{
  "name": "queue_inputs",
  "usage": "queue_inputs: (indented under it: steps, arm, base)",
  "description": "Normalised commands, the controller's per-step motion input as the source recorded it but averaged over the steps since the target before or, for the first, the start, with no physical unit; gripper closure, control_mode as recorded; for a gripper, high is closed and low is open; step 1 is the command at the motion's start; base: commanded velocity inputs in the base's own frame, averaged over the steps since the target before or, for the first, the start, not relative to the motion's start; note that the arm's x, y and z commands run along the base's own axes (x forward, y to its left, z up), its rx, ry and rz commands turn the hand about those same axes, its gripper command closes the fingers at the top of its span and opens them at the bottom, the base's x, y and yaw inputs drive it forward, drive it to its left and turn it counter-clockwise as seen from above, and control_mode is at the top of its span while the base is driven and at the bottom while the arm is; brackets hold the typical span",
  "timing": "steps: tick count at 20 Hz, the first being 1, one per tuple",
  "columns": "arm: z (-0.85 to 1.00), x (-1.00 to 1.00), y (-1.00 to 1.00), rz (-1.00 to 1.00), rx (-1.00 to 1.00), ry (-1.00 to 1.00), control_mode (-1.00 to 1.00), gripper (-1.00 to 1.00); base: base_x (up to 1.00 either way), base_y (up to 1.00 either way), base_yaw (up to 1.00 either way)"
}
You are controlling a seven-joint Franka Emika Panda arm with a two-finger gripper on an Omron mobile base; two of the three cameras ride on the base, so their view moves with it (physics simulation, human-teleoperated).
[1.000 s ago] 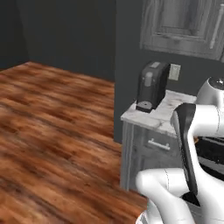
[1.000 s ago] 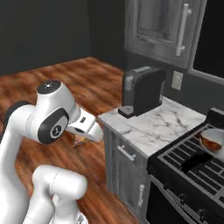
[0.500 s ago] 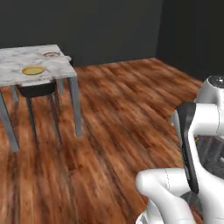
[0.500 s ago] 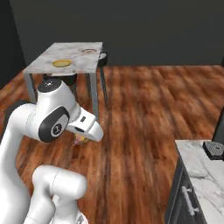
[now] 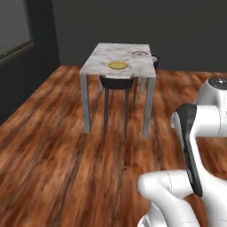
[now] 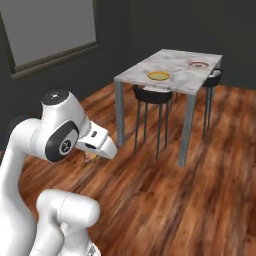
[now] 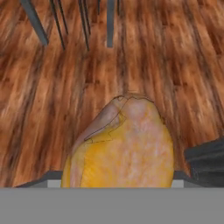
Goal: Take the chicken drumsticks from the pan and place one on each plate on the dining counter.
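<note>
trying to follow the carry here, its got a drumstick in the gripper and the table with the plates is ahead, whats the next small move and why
Probably keep driving the base toward the dining counter without opening the gripper. The hand view shows a chicken drumstick held above bare wood floor, and the yellow-rimmed plate and red-rimmed plate sit on a counter that looks well beyond the arm's reach.

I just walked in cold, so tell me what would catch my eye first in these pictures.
A golden-brown chicken drumstick looms large between the fingers in the hand view, over the wooden floor. Ahead stands the white marble dining counter with a yellow-rimmed plate and, farther back, a red-rimmed plate, dark stools tucked beneath.
</note>
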Motion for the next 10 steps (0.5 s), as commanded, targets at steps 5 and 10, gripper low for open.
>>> queue_inputs:
  steps: [5,10]
  arm:
    - [0.00,0.00,0.00,0.00,0.00,0.00,1.00,1.00]
    - [0.00,0.00,0.00,0.00,0.00,0.00,1.00,1.00]
  base:
    - [1.00,-0.09,0.05]
    - [1.00,-0.08,0.04]
